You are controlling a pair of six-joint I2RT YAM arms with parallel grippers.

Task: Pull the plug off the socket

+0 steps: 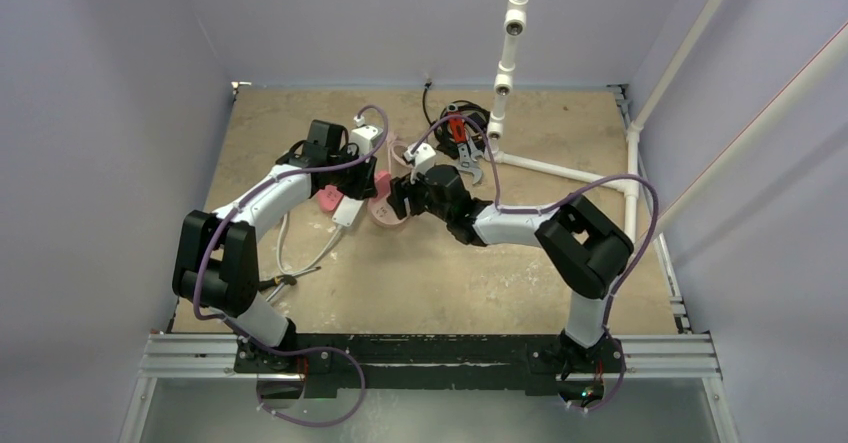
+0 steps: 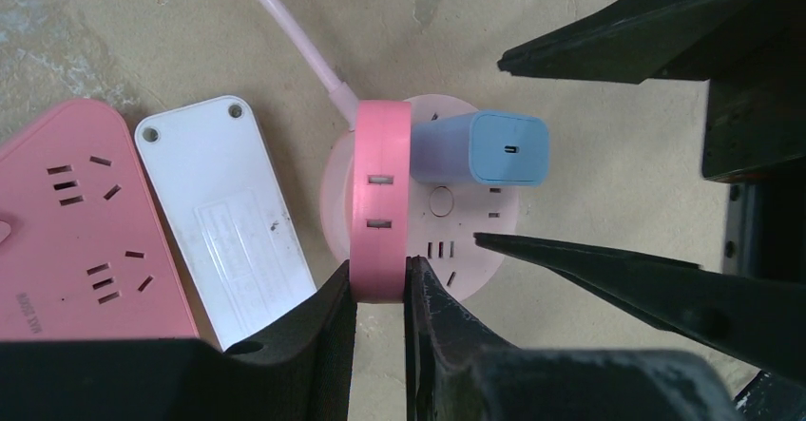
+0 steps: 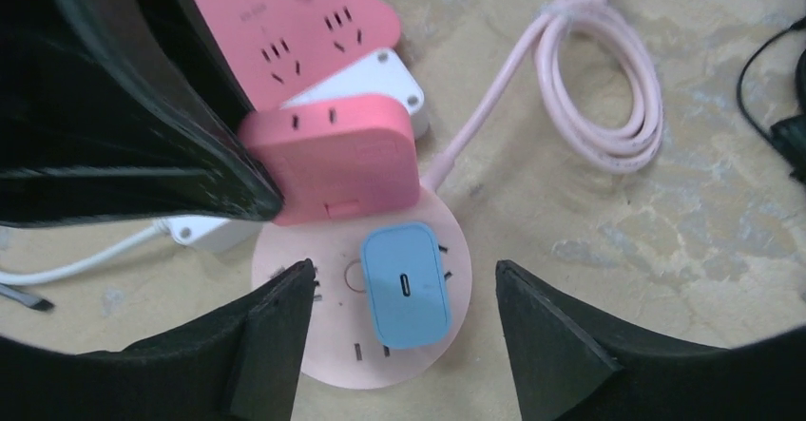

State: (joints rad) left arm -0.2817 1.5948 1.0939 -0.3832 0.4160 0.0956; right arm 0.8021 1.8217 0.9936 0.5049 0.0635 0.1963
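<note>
The socket (image 3: 328,359) is a flat pale-pink disc lying on the table, also in the left wrist view (image 2: 475,250) and the top view (image 1: 384,219). The light-blue plug (image 3: 406,283) stands plugged into its face, also in the left wrist view (image 2: 480,147). My right gripper (image 3: 402,267) is open just above the disc, one finger on each side of the plug and neither touching it. My left gripper (image 2: 380,283) is shut on a pink blocky adapter (image 2: 380,193) that stands on the disc next to the plug. The socket's pink cord (image 3: 608,98) lies coiled behind.
A pink triangular power strip (image 2: 76,221) and a white rectangular strip (image 2: 223,217) lie close to the left of the disc. Black cable and tools (image 1: 465,133) and a white pipe frame (image 1: 560,170) are at the back right. A screwdriver (image 1: 280,283) lies front left.
</note>
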